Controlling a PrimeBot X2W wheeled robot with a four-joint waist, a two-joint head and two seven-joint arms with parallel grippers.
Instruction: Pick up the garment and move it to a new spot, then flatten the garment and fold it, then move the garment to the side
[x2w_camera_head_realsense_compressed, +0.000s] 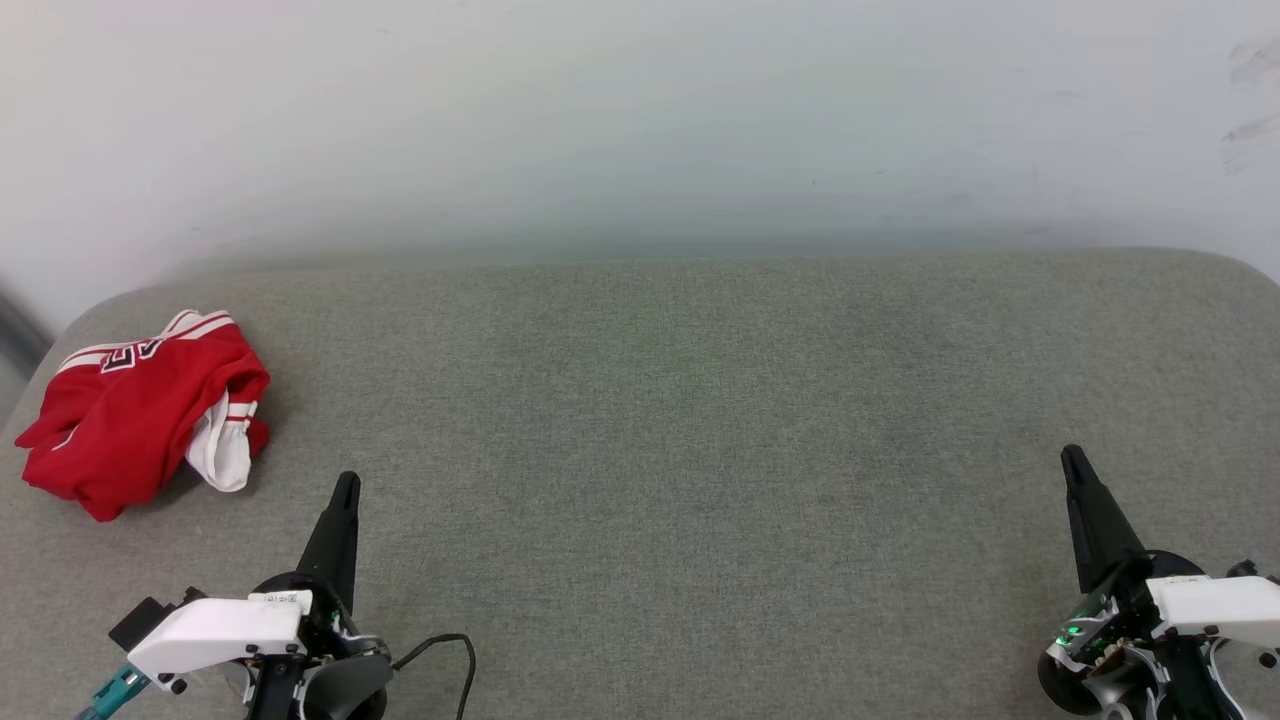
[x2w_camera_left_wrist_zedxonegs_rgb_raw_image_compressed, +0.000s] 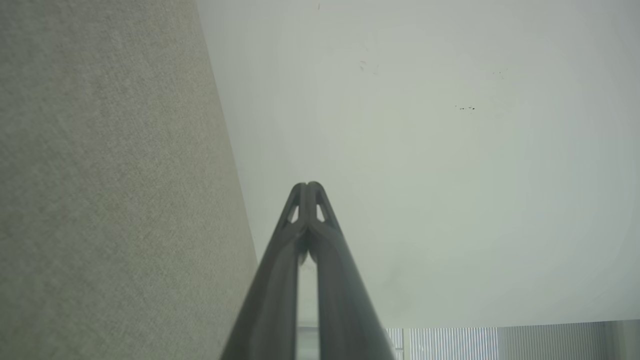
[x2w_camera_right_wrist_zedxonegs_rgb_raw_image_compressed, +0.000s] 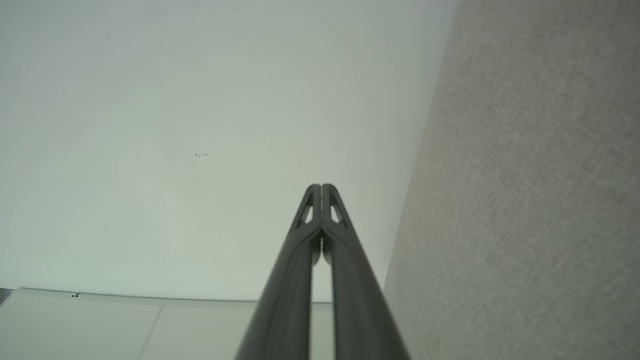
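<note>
You've got a big grey fabric surface (x2w_camera_head_realsense_compressed: 700, 450) across most of the head view, w/ a pale wall (x2w_camera_head_realsense_compressed: 640, 120) behind it. The garment (x2w_camera_head_realsense_compressed: 140, 410) lies crumpled at the surface's far left, near the back-left corner. Its red body is bunched up, a white sleeve w/ red-white trim pokes out on its right side, and a bit of black lettering shows up top. Your left gripper (x2w_camera_head_realsense_compressed: 346, 482) is at lower left, fingers pressed tip to tip, nothing btwn them. Its tip is near the garment's lower-right edge but not touching. Your right gripper (x2w_camera_head_realsense_compressed: 1072, 458) is at lower right, likewise closed tight & empty, well apart from the garment. Both wrist views show the finger pairs meeting at the tips. A thin black cable (x2w_camera_head_realsense_compressed: 440, 638) loops beside the left wrist.
</note>
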